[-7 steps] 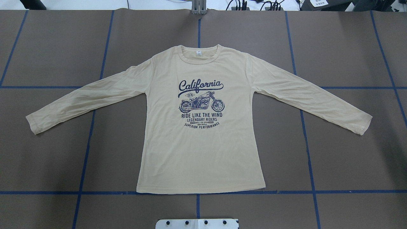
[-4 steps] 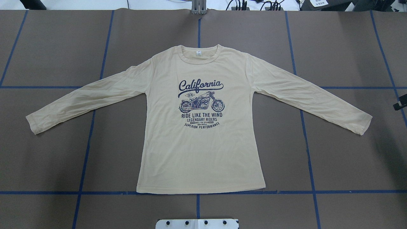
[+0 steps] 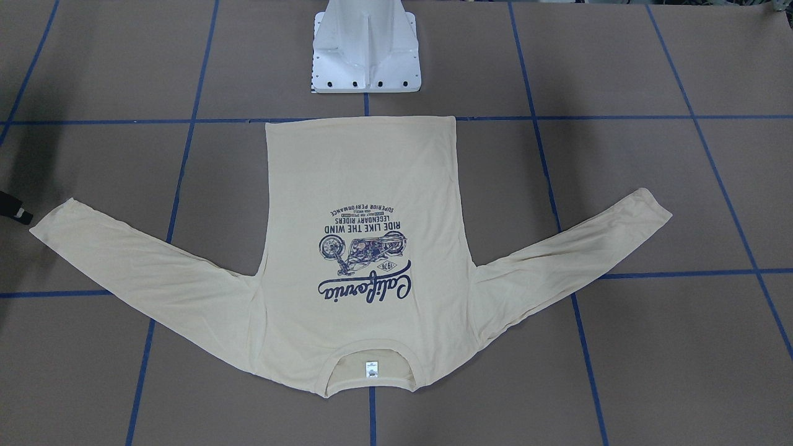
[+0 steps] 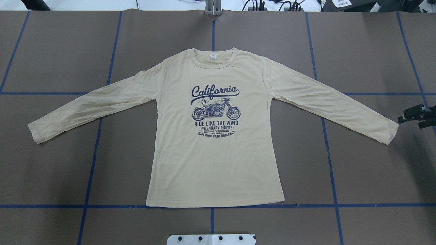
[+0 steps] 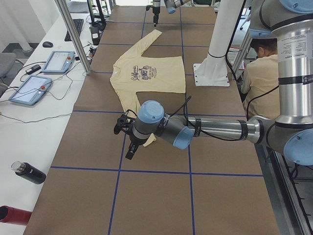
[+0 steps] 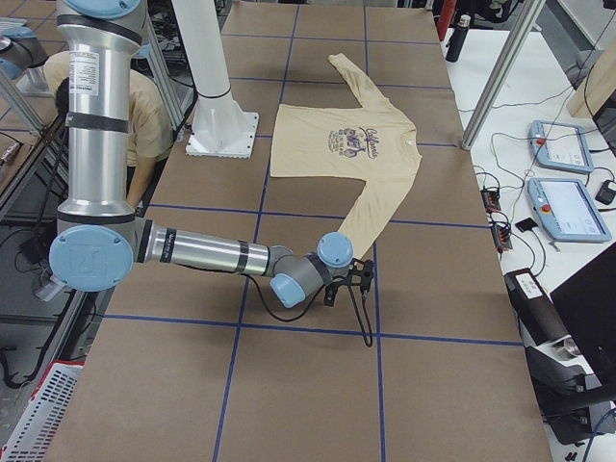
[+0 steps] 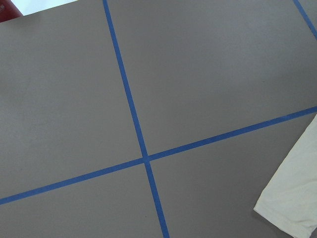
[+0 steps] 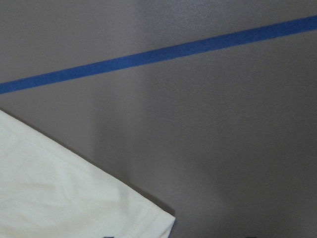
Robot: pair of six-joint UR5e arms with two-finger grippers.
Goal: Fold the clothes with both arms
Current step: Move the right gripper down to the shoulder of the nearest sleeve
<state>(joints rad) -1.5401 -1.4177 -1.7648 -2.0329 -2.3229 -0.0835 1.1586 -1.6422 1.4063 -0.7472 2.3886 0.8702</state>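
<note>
**Shirt laid flat, print uppermost**

Front-facing view: the shirt (image 3: pixel 359 173) lies on the tabletop (image 3: pixel 619 371), hem toward the pedestal (image 3: pixel 365 49), collar away.
Overhead view: its long axis runs from the pedestal to the far edge, with sleeves spread sideways. The right claw (image 4: pixel 410 119), fingers apart, is just beside one cuff (image 4: pixel 388 132).
Left view: the left claw (image 5: pixel 128 142) is high above the table, away from the other cuff; it is open.

Bright, even light; soft shadows on the table (image 4: pixel 374 170); right-wrist view slightly blurred.

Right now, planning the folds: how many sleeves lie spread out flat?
2. The left sleeve stretches toward the robot's left, the right sleeve toward its right; both lie flat on the table, none hidden.
</note>
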